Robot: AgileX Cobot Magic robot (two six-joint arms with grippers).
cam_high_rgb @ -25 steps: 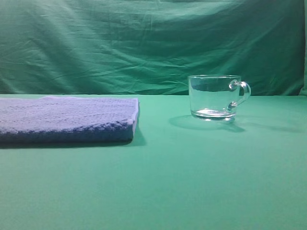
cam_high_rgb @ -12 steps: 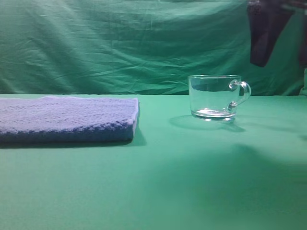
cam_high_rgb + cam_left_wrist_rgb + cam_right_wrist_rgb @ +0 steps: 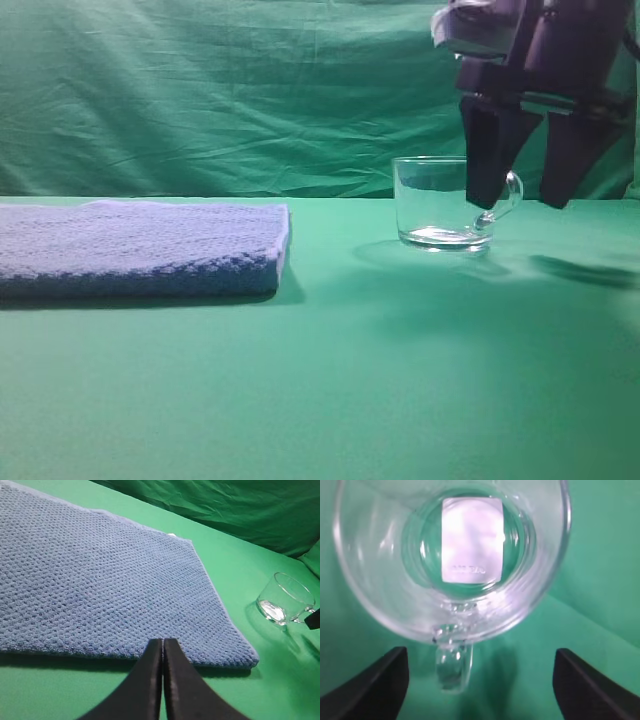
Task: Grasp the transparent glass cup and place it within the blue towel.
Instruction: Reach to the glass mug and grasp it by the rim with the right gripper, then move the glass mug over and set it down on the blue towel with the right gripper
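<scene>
A transparent glass cup stands upright on a green-covered tabletop, right of centre in the high view, its small loop handle turned to the right. The right hand, dark and pointing downward, hangs at the handle side of the cup with its two fingers spread apart: one finger overlaps the cup's right wall and handle in the high view, the other sits further right, clear of the glass. The right wrist view looks straight down into the cup, where a pale rectangular label lies on the thick base; the handle points toward the camera between the two dark fingertips, which stand wide of it on either side and touch nothing. The blue towel, a thick folded pad of textured cloth, lies flat at the left of the tabletop, well apart from the cup, with bare green cloth between them. In the left wrist view the left hand hovers over the towel's near edge with its fingers pressed together and holding nothing; the cup appears at the far right. A wrinkled green backdrop hangs behind the scene.
</scene>
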